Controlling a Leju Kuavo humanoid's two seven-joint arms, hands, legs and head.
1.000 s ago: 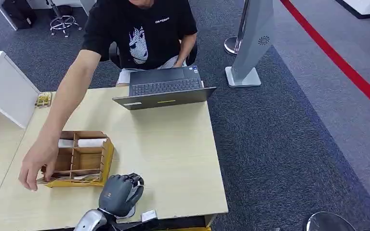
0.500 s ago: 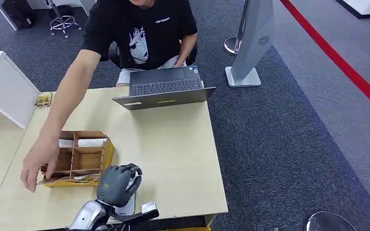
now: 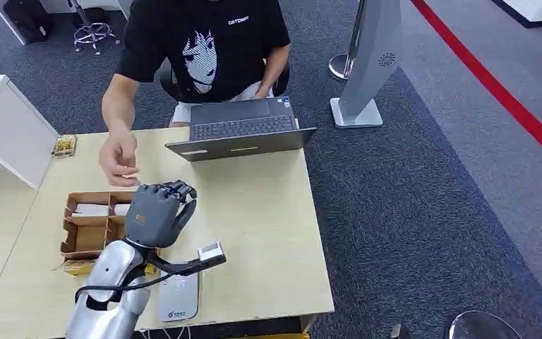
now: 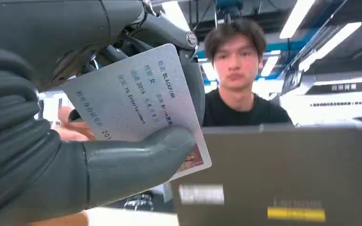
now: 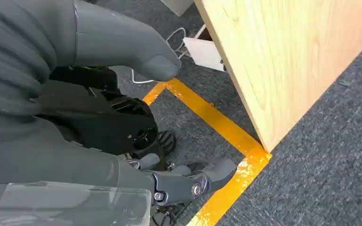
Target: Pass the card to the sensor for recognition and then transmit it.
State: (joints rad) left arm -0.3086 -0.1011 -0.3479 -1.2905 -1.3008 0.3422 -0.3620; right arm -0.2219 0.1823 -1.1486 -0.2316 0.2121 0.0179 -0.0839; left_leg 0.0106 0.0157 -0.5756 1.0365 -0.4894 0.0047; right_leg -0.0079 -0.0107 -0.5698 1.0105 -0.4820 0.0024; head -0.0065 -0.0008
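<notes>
Office or reception area: grey carpet (image 3: 423, 212) with yellow-orange floor line (image 3: 494, 88), light wooden table (image 3: 254, 226) bearing open laptop (image 3: 240, 131), swivel chair base (image 3: 90, 34), freestanding kiosk (image 3: 370, 63), ceiling strip lights (image 4: 299, 19) overhead.

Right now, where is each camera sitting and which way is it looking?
Head view: high on the robot, looking down at the table; the left hand reaches toward the person.
Left wrist view: behind the left hand, facing the person over the laptop; it holds the card.
Right wrist view: behind the hanging right hand, looking at the floor by the table's side.
Head and left wrist views share the person and laptop.
</notes>
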